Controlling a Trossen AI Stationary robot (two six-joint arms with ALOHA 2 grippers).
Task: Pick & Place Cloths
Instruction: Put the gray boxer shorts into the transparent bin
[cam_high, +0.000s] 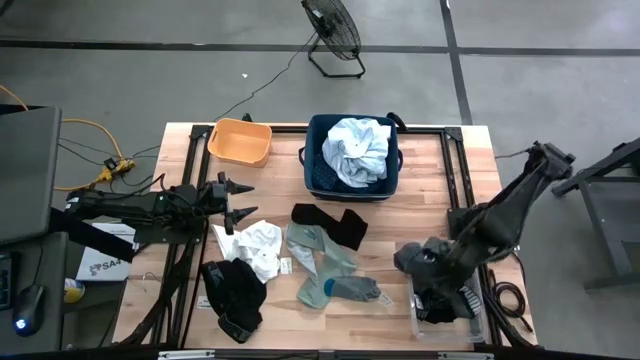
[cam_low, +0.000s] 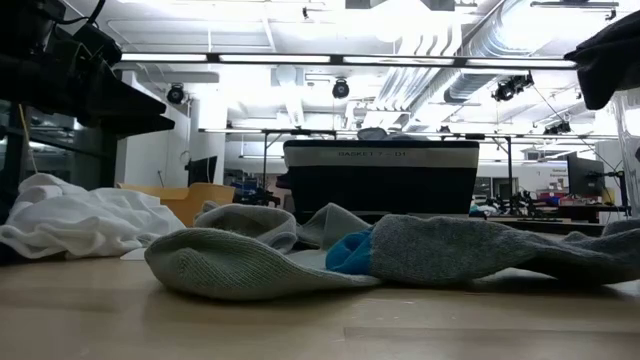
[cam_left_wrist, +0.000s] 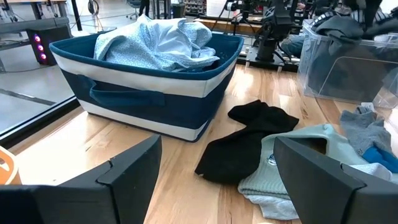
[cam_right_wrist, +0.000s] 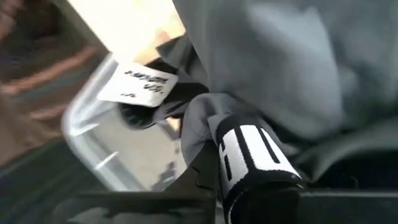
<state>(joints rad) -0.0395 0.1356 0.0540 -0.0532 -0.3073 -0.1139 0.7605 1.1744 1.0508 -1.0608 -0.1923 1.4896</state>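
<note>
High view shows your right gripper (cam_high: 437, 297) up above the clear plastic container (cam_high: 478, 330) at the wooden bench (cam_high: 420, 180) corner, clamped on a grey garment with a black-and-white band (cam_right_wrist: 255, 155). Your left gripper (cam_high: 236, 200) hangs spread apart beside the crumpled white cloth (cam_high: 257, 246), and a pale blue-white shirt (cam_high: 358, 150) fills the navy fabric bin (cam_high: 316, 170)

Crumpled pale blue-white shirt (cam_high: 358, 148) in bin; black sock (cam_high: 332, 224), grey-green socks (cam_high: 325, 262), white cloth (cam_high: 254, 247), black garment (cam_high: 235, 292) strewn on worktop.
</note>
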